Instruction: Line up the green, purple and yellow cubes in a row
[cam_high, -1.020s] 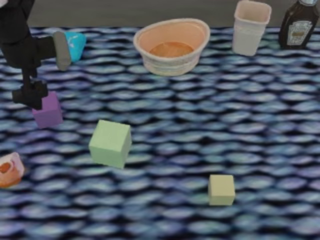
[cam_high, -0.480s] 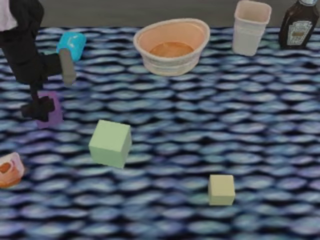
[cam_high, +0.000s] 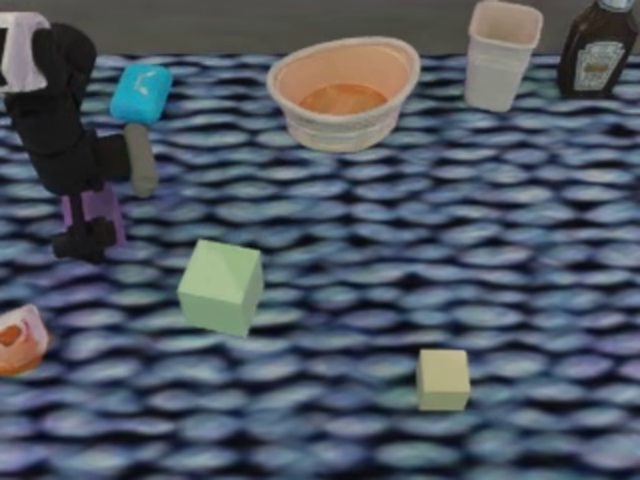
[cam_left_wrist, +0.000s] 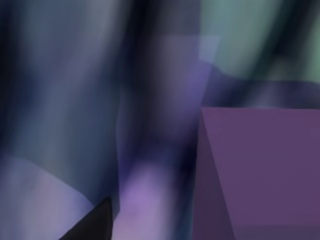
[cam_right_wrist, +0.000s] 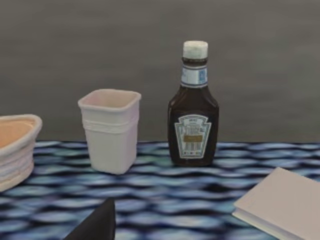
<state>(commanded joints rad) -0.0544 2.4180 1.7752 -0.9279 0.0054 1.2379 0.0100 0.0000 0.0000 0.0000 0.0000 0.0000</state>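
grasping is being attempted: the left gripper (cam_high: 88, 238) is being lowered over the purple cube (cam_high: 100, 208) at nine o'clock; finger spread cannot be told. closing is being called for next.

Matt cubes (cam_high: 221, 287), knit-textured tablecloth (cam_high: 450, 250)

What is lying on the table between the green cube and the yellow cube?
Nothing. In the top view, only bare blue woven cloth stretches between the green cube and the yellow cube.
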